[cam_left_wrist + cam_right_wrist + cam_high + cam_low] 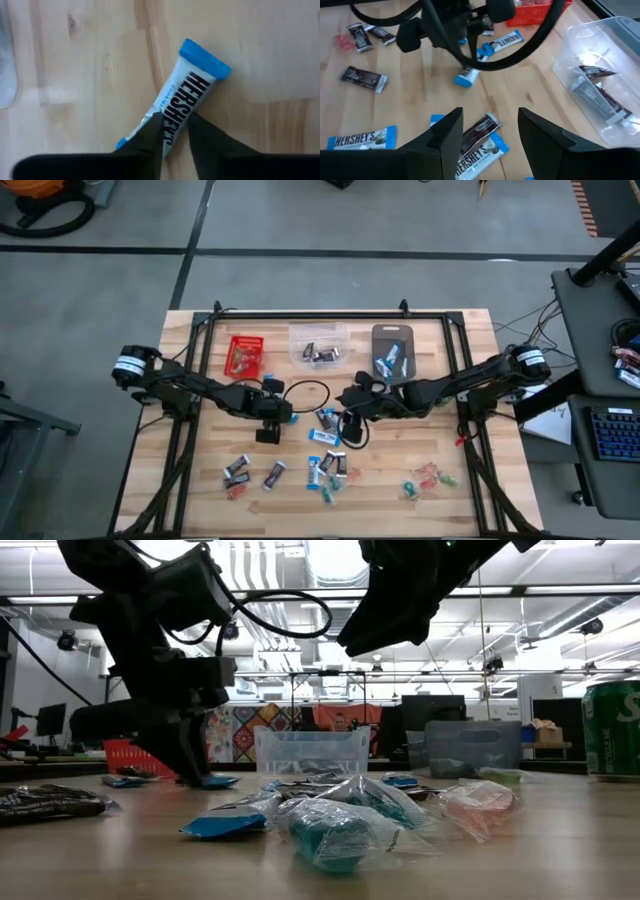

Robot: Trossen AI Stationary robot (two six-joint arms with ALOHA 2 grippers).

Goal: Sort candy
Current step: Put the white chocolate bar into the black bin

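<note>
Here left hand [172, 132] is down on the counter [190, 340], fingers pinching a blue-and-white candy [187, 97] mid-wrapper, likely for lifting; right hand [487, 127] hovers spread above more.

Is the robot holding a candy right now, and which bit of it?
Yes. The left tool pinches a blue-and-white bar near its middle, from both sides, down on the table. The right tool is open and holds nothing.
</note>
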